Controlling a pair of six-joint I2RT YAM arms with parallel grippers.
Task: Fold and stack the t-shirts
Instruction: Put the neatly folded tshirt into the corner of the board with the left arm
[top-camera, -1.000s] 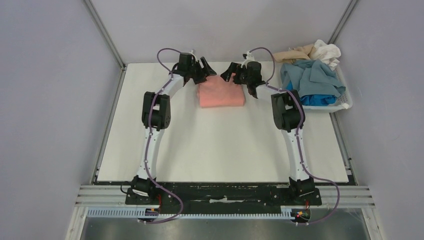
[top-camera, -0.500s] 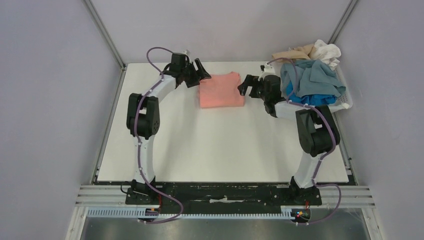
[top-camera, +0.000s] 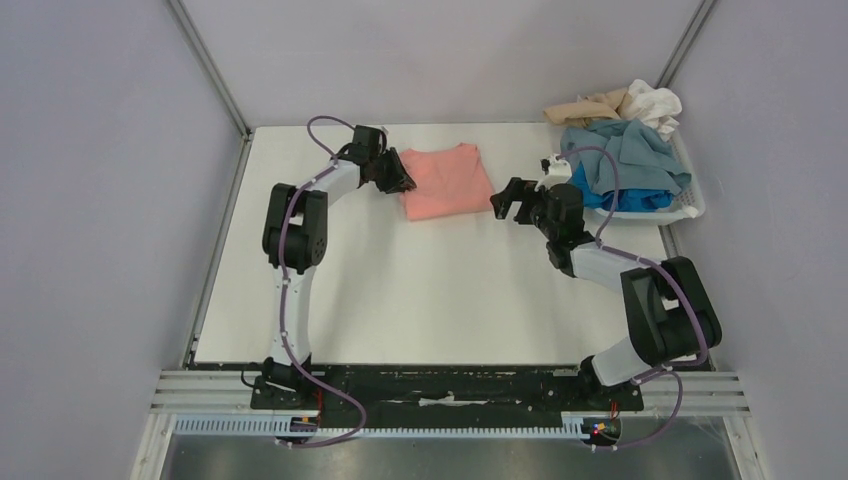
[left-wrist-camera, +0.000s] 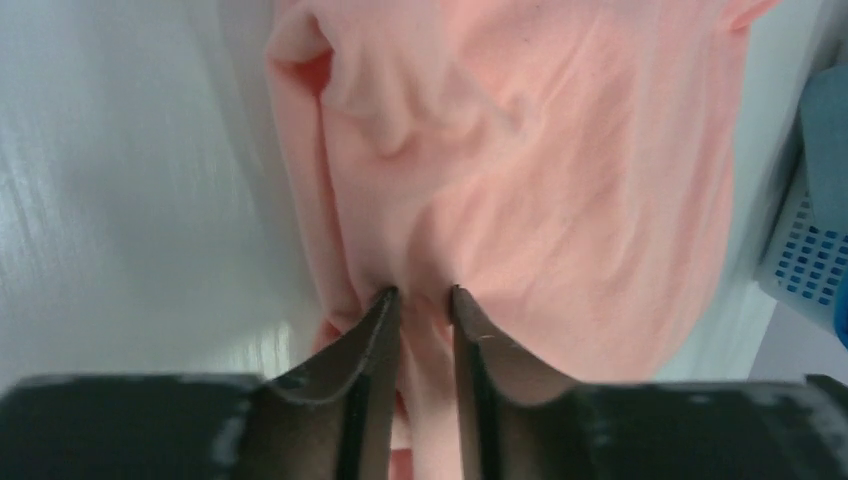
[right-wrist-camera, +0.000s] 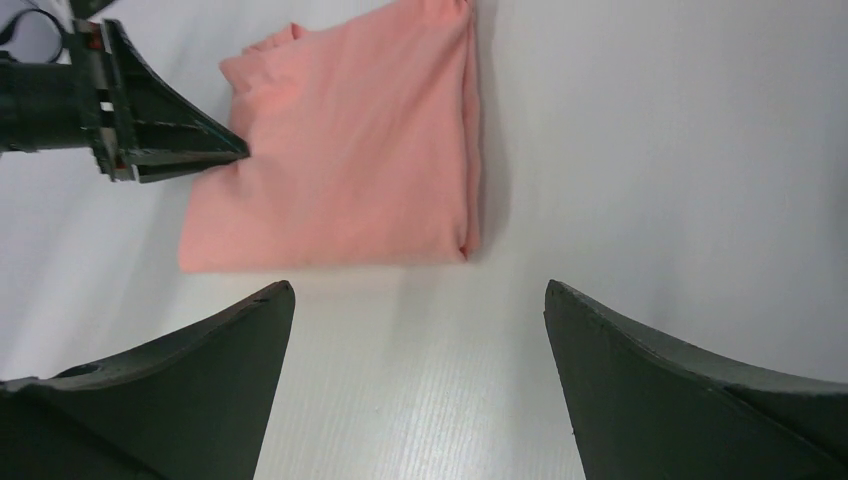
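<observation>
By the bench's (top-camera: 450, 290) far edge, left gripper (left-wrist-camera: 420, 293) pinches the salmon t-shirt's (top-camera: 445, 182) side; right gripper (right-wrist-camera: 415, 290) spread wide, just clear of it

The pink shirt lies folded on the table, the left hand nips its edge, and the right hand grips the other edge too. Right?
Not quite. The right hand grips nothing: the right wrist view shows it wide open, clear of the pink shirt. The rest holds: it lies folded on the table and the left hand nips its edge.
</observation>
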